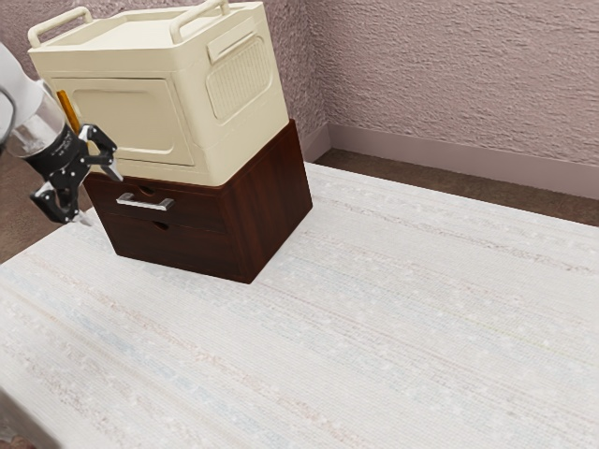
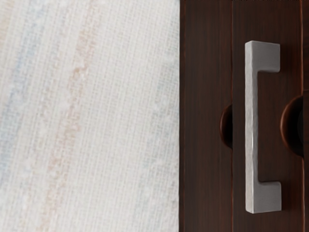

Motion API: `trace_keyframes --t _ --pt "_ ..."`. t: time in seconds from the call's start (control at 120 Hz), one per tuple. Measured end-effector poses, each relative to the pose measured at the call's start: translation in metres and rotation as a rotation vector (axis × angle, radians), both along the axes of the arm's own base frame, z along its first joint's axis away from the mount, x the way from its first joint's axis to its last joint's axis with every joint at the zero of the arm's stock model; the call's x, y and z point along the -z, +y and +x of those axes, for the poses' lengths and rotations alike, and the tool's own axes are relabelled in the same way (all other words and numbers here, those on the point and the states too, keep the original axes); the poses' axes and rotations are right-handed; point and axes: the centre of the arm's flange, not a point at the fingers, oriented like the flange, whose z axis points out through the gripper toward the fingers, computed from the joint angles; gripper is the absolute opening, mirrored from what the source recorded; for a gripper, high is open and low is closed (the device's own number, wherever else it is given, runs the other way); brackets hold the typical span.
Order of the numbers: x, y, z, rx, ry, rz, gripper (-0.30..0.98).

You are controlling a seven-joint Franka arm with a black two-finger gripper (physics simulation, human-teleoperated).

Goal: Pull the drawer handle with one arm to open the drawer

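Observation:
The black gripper [image 1: 101,197] is open at the exterior view's left, its two fingertips spread wide with nothing between them. Just beyond them, apart from the fingers, is the silver bar handle [image 1: 145,203] on the upper drawer [image 1: 194,205] of a dark brown wooden cabinet [image 1: 267,208]. That drawer's front looks flush with the cabinet, so it appears shut. In the wrist view the metal handle [image 2: 249,130] stands out from the drawer front [image 2: 268,145], between two rounded finger notches.
A cream box [image 1: 206,140] with raised handles rests on top of the cabinet. Pale striped cloth [image 1: 374,327] covers the table around it. A textured pinkish wall [image 1: 449,75] rises behind. Something orange [image 1: 67,108] shows beside the arm.

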Motion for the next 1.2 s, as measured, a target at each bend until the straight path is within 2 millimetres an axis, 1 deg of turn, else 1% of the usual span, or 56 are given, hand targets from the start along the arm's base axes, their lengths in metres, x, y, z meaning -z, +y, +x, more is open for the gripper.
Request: trace_keyframes --t 0.108,0.275,0.4,0.45,0.567,0.708,0.85,0.958,1.05,1.2 --pt "0.003 0.007 -0.003 -0.022 -0.002 -0.004 0.65" --pt "0.022 0.017 -0.004 -0.047 0.003 -0.007 0.66" --pt "0.03 0.027 -0.008 -0.07 -0.008 -0.004 0.66" --pt "0.041 0.03 -0.008 -0.076 -0.005 -0.002 0.65" --pt "0.049 0.033 0.0 -0.082 -0.02 0.019 0.65" --pt "0.054 0.031 0.012 -0.079 -0.044 0.04 0.64" --pt "0.053 0.032 0.015 -0.085 -0.071 0.053 0.62" --pt "0.053 0.035 0.02 -0.09 -0.083 0.066 0.59" --pt "0.057 0.034 0.026 -0.09 -0.084 0.074 0.56" --pt "0.059 0.032 0.035 -0.086 -0.092 0.086 0.51"
